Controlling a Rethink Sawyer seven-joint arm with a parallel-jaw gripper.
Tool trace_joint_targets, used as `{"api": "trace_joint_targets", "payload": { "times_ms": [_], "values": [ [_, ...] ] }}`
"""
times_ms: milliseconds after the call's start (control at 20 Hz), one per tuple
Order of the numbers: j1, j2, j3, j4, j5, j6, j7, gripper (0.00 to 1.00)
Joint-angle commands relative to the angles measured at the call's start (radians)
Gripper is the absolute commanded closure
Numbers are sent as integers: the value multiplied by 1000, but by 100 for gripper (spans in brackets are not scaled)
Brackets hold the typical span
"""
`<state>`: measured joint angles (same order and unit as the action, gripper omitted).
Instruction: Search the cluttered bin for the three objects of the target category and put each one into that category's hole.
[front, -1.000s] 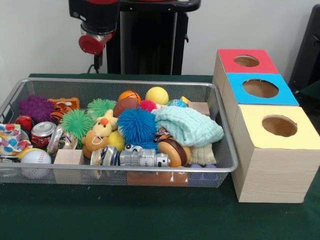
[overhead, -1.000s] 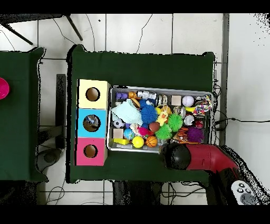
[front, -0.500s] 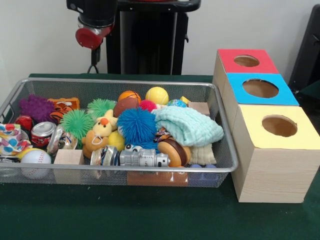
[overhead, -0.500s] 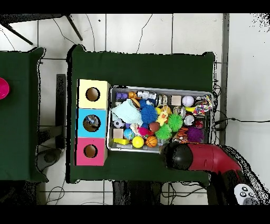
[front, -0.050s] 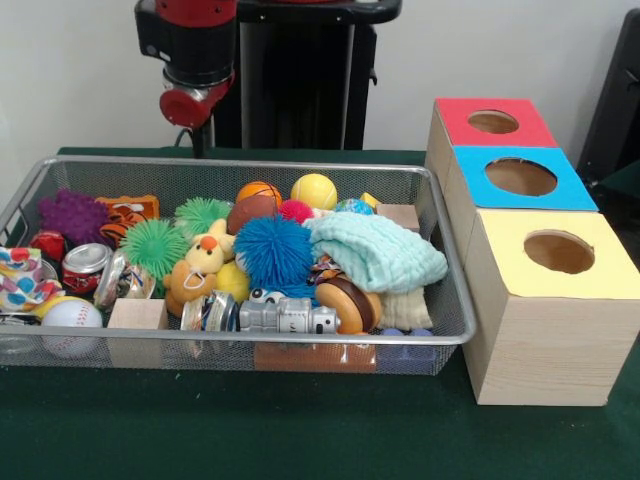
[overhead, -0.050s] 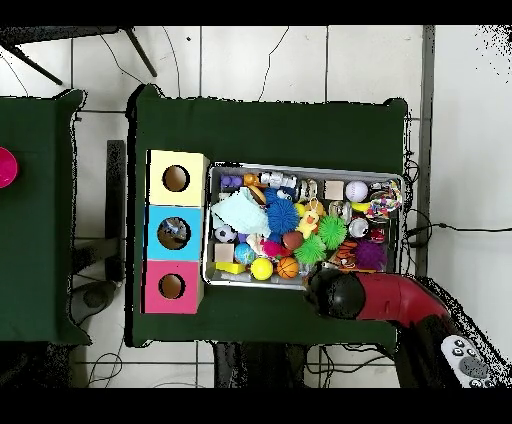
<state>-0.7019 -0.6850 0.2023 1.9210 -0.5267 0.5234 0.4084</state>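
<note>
**Arm Moves Down at the Rim as We Weigh the Bin's Contents**

Our red and black arm (front, -0.050s: 197, 55) hangs over the far rim of the wire bin (front, -0.050s: 250, 165), its gripper (front, -0.050s: 201, 140) above the back edge; from either view we cannot tell whether the claw is parted or closed, and nothing appears to be held. In the overhead view the arm's dark head (overhead, -0.050s: 337, 295) sits just beside the bin's edge nearest the base.

The three boxes stand in a row beside the bin: red hole (front, -0.050s: 493, 122), blue hole (front, -0.050s: 521, 177), yellow hole (front, -0.050s: 559, 251). Nothing here tells us which category is wanted, so we size up the likely candidates.

The balls cluster at the back: a yellow ball (front, -0.050s: 314, 190) and a small basketball (front, -0.050s: 258, 190), both smooth, round and likely to roll or squirt out of a pinch; we would close across their widest part. The blue spiky ball (front, -0.050s: 274, 250) and green spiky ball (front, -0.050s: 154, 245) look soft and light, easy to seize by the body. The mint cloth (front, -0.050s: 378, 250) is limp and would drape; we would gather a raised fold. The soda can (front, -0.050s: 85, 266) looks thin-walled and best gripped across its sides. The baseball (front, -0.050s: 71, 314) lies in the near corner, hard against a wooden block (front, -0.050s: 137, 314).
</note>
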Motion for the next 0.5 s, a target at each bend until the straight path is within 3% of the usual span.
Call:
{"api": "trace_joint_targets", "payload": {
  "times_ms": [50, 300, 500],
  "values": [
    [-62, 109, 145, -52, -3, -129, 92, 0],
    [-72, 126, 180, -93, -22, -161, 79, 0],
    [-60, 130, 183, -105, -2, -198, 140, 0]
  ]
}}
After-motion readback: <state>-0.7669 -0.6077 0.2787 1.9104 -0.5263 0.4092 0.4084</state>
